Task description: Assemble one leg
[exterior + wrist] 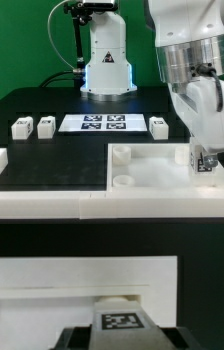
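My gripper [205, 160] is shut on a leg [207, 158], a small white block with a marker tag, at the right end of the large flat white tabletop [150, 172]. In the wrist view the gripper [120, 338] holds the leg [120, 322] tag up between two dark fingers [73, 338]. The leg sits just in front of a round corner socket [117, 297] on the tabletop [60, 274]. Three more legs stand on the black table: two at the exterior view's left [20, 128] [45, 125] and one at the right [158, 126].
The marker board [105, 123] lies between the loose legs. The robot base [107, 65] stands behind it. The tabletop shows three more corner sockets [120, 155] [120, 182]. A white part [3, 157] shows at the exterior view's left edge.
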Controlling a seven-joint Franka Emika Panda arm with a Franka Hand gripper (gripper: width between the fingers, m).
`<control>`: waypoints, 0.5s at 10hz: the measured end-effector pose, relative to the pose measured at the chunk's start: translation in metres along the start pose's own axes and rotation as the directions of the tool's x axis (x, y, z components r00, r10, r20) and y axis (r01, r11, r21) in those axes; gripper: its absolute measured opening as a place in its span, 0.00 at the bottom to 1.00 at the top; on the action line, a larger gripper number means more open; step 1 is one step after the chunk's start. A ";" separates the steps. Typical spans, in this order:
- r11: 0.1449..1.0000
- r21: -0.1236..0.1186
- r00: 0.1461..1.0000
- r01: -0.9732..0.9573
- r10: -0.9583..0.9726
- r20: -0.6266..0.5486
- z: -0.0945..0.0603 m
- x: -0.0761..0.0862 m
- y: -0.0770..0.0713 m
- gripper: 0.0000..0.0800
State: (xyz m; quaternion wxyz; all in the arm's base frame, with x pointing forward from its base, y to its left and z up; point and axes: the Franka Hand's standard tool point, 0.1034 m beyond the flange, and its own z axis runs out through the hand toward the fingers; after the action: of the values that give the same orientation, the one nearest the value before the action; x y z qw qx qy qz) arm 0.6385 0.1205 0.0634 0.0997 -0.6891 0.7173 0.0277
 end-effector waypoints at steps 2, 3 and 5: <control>1.000 -0.001 1.000 0.021 -0.021 0.000 0.000 0.000 0.000 0.37; 0.997 -0.001 0.997 0.075 -0.075 0.000 0.001 0.000 0.000 0.47; 0.937 0.015 0.937 0.350 -0.349 -0.010 0.000 0.000 -0.003 0.70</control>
State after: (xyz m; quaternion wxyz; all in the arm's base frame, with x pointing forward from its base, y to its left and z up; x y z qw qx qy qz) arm 0.6411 0.1204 0.0636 0.1062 -0.8048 0.5840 0.0010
